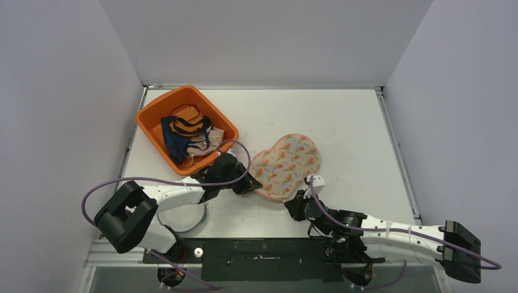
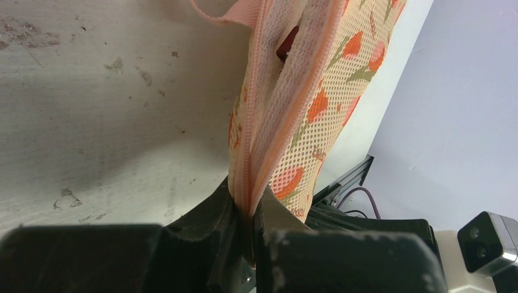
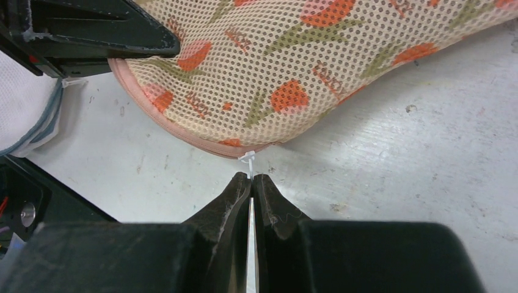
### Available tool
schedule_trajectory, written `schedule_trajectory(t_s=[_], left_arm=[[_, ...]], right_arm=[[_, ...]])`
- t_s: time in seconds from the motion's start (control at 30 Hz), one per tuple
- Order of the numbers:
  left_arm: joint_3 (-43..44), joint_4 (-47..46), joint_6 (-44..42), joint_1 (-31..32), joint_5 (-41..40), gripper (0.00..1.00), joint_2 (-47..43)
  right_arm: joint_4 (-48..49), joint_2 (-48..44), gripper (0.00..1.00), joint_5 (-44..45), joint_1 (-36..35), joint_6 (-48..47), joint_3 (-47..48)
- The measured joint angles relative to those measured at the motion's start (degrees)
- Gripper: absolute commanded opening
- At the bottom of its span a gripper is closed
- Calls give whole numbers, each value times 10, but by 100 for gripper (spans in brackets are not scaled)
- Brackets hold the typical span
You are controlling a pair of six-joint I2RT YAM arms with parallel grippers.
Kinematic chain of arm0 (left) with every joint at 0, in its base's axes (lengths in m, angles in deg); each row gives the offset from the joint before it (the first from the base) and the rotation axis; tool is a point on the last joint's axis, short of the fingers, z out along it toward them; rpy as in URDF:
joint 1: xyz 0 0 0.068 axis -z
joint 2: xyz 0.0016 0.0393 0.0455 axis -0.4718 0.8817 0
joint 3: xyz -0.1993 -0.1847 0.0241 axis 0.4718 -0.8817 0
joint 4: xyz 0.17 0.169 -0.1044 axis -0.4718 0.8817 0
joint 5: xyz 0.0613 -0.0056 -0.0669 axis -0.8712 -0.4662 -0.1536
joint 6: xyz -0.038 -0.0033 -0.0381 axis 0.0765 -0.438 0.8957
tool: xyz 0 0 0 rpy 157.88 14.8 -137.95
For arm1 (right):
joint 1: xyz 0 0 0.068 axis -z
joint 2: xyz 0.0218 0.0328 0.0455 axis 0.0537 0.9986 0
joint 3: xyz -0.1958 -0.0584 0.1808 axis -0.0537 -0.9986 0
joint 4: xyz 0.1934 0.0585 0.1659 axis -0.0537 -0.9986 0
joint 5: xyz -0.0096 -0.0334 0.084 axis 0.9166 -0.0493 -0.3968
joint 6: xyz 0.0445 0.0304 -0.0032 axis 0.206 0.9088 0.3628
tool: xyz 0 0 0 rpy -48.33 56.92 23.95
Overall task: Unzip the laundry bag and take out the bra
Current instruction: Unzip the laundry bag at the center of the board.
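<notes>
The laundry bag (image 1: 286,165) is peach mesh with an orange flower print and lies flat mid-table. My left gripper (image 1: 253,185) is shut on its left edge; in the left wrist view the jaws (image 2: 250,204) pinch the pink zipper seam of the bag (image 2: 317,104). A dark red patch (image 2: 286,47) shows in a gap between the mesh halves. The bra itself is hidden. My right gripper (image 1: 295,200) sits at the bag's near edge, shut (image 3: 251,177) on a thin white zipper pull tie (image 3: 247,160) that hangs from the bag (image 3: 305,61).
An orange basket (image 1: 153,122) with several garments stands at the back left, just beyond the left arm. A white round item with a grey rim (image 1: 183,221) lies near the left arm's base. Walls close in the table on three sides.
</notes>
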Motion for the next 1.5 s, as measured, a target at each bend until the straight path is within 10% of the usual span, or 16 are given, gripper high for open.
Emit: schedule_trajectory(t_s=[0.2,0.37,0.57,0.97,1.23,1.37,1.5], left_arm=[[-7,-16,4,0,4,0,12],[-7,-27,8,5,1,2,20],[-7,-32,12,20,-16,0,27],[-68,-71,90,94,-155,0,-4],[-70,-73,133,128,-222,1,-8],[-70,-79,136,135,-226,12,7],[-69,-79,130,139,-226,45,11]], right_arm=[[-9,1,10,12,0,16,-3],[-16,-6,68,14,0,24,-4],[-43,-26,98,17,0,63,-4],[52,-74,100,92,35,310,-123],[215,96,95,44,141,334,-104],[313,187,69,6,159,330,-90],[351,242,36,-33,167,304,-80]])
